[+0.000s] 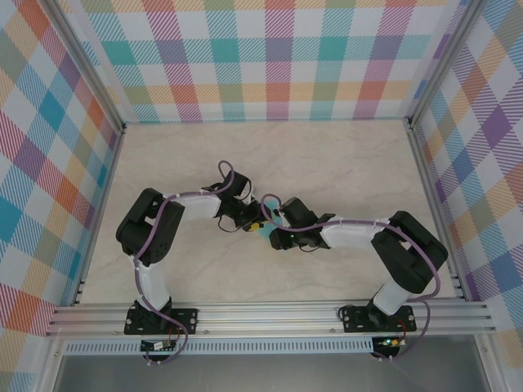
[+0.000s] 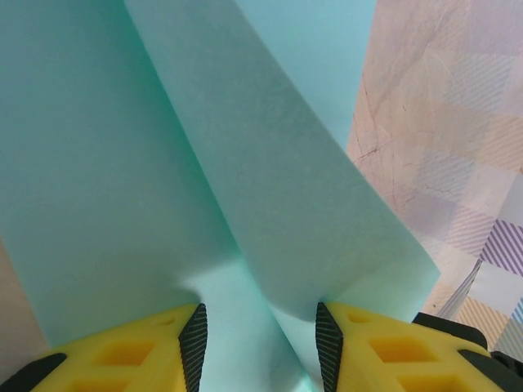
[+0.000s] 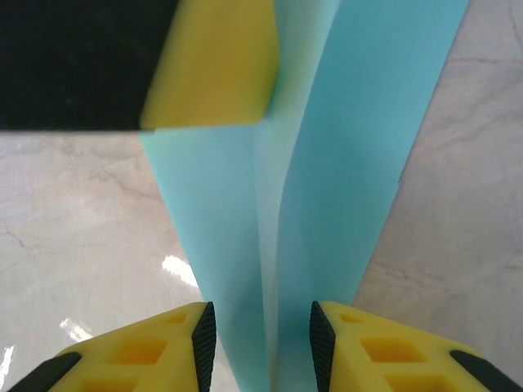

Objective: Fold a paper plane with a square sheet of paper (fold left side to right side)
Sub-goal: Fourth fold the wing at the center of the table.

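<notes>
The turquoise sheet of paper (image 1: 263,232) lies folded and narrow at the table's middle, mostly hidden under both grippers. In the left wrist view the paper (image 2: 122,163) shows two overlapping flaps running between the fingers of my left gripper (image 2: 260,327), whose jaws stand apart. In the right wrist view the paper (image 3: 351,147) is a long strip with a centre crease and a raised right flap. It passes between the parted jaws of my right gripper (image 3: 261,327) without being pinched. A yellow finger (image 3: 212,65) of the left gripper rests on the strip's far end.
Both arms (image 1: 188,204) (image 1: 359,233) reach inward and meet tip to tip. The marble-patterned table (image 1: 343,163) is ringed by checked walls (image 1: 270,57), with an aluminium rail (image 1: 270,314) along the near edge.
</notes>
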{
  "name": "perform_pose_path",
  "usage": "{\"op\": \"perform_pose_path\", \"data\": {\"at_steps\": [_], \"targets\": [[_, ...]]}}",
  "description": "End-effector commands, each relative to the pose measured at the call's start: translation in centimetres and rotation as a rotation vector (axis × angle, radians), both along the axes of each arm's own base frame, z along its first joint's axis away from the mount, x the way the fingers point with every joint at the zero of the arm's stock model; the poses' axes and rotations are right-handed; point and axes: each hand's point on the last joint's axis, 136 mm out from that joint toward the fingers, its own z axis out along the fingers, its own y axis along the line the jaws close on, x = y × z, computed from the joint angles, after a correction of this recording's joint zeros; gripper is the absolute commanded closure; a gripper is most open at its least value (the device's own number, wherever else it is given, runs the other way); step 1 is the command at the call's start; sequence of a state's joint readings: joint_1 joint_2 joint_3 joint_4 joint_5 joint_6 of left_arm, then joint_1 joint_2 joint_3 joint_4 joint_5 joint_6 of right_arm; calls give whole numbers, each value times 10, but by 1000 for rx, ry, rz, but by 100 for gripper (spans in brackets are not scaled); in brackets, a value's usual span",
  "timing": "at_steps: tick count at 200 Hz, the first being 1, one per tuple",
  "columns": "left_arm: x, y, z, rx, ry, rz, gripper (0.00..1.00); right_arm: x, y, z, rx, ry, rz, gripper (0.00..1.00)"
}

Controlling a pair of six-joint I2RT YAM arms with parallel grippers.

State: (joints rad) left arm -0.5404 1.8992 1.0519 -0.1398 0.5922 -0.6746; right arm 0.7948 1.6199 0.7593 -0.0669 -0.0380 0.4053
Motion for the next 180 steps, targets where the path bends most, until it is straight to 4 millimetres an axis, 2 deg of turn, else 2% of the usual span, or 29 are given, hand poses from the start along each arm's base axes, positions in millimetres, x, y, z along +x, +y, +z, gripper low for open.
{"op": "perform_pose_path", "data": {"at_steps": [1,77,94,125,134,180], "targets": [[-14,8,-25,89,52,-17,57,-9,-3,7,41,38,2,59],[-15,9,-25,94,50,-18,58,-5,-9,29,112,42,-17,58],[-14,9,-23,94,45,-19,58,3,-2,49,242,71,-33,57],[-14,9,-22,95,41,-20,58,25,-3,81,462,109,-47,57],[-15,9,-22,94,42,-19,58,28,-1,83,482,126,-34,58],[-14,9,-20,91,36,-16,58,46,11,66,534,210,-27,61]]}}
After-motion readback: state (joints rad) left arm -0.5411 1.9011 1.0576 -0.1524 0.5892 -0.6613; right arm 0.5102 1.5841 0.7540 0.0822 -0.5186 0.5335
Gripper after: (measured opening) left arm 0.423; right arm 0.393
